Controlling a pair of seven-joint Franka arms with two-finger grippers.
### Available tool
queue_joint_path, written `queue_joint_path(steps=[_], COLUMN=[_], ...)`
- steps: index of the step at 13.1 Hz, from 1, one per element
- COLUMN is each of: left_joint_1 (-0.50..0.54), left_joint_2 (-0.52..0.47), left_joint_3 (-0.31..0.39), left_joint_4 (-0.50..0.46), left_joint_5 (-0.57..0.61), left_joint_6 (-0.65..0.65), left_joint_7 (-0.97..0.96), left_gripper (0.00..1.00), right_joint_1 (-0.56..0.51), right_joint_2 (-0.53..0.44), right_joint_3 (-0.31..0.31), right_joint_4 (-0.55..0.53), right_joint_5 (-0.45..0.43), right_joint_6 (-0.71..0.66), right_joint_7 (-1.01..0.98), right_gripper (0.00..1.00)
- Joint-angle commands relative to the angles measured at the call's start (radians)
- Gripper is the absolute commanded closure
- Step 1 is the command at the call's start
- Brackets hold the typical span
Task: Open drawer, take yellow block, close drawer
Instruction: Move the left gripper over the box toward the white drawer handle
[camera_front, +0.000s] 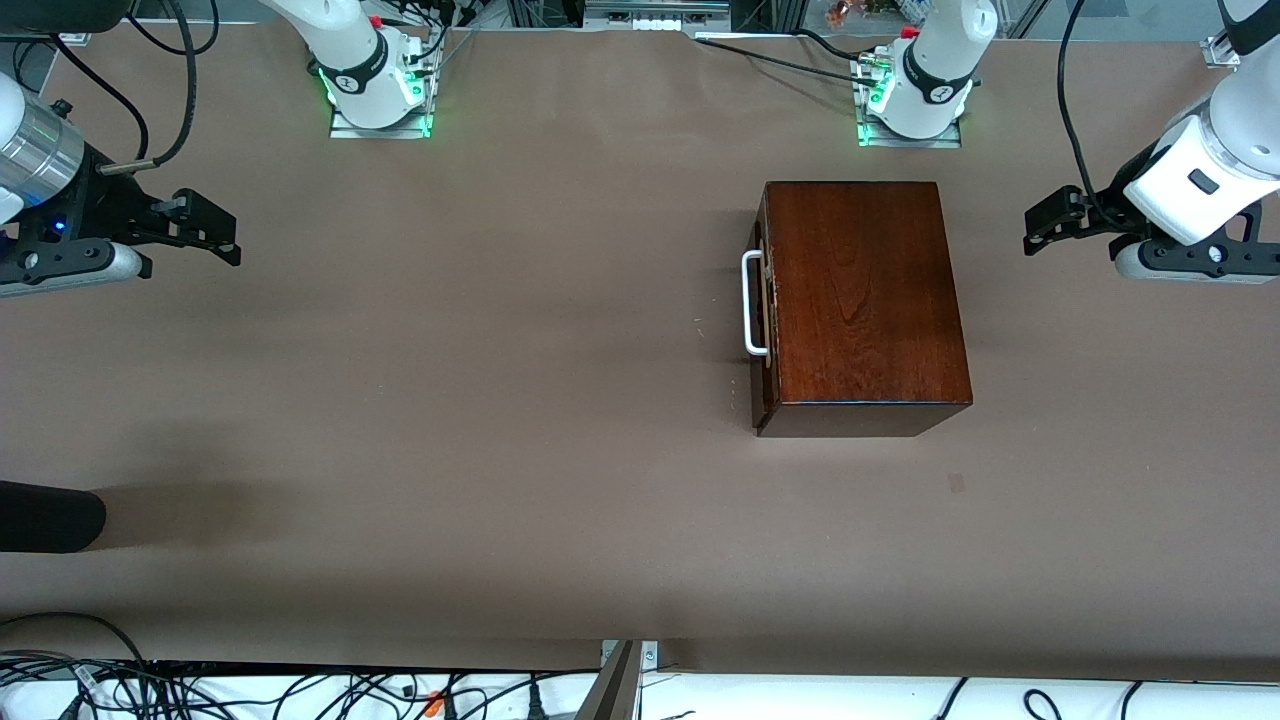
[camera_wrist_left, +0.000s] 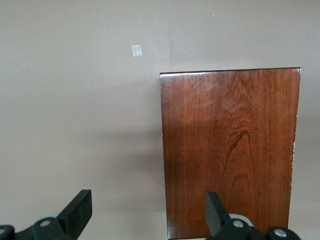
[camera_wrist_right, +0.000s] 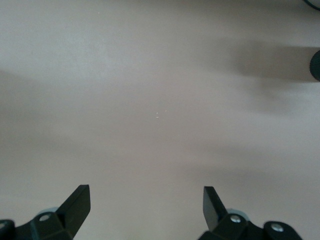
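The glossy mahogany box (camera_front: 865, 290) stands on the table toward the left arm's end. Its drawer (camera_front: 766, 310) is shut, and the white bar handle (camera_front: 752, 305) faces the right arm's end. The yellow block is out of view. My left gripper (camera_front: 1040, 225) hangs open beside the box, on the side away from the handle, with nothing between its fingers. In the left wrist view the gripper (camera_wrist_left: 149, 205) is over an edge of the box top (camera_wrist_left: 230, 150). My right gripper (camera_front: 232, 240) waits open and empty at the right arm's end, over bare table (camera_wrist_right: 146, 202).
A dark rounded object (camera_front: 50, 515) pokes in at the right arm's end, also in the right wrist view (camera_wrist_right: 315, 64). A small pale patch (camera_front: 956, 483) lies on the table nearer the front camera than the box. Cables run along the near edge.
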Motion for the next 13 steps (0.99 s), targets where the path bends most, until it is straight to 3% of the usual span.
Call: queue_joint_path(steps=[1, 13], left_joint_1=[0.005, 0.005], left_joint_2=[0.017, 0.026], left_joint_3=[0.001, 0.001], left_joint_4=[0.036, 0.034], left_joint_5=[-0.012, -0.013], left_joint_6=[-0.026, -0.049], left_joint_7=[0.023, 0.023], left_gripper=[0.00, 0.00], right_joint_1=[-0.001, -0.001], right_joint_2=[-0.001, -0.001], right_joint_3=[0.001, 0.000], right_joint_4=[0.015, 0.015], right_joint_5=[-0.002, -0.002], right_joint_6=[-0.014, -0.012], right_joint_7=[0.008, 0.008], right_gripper=[0.00, 0.00])
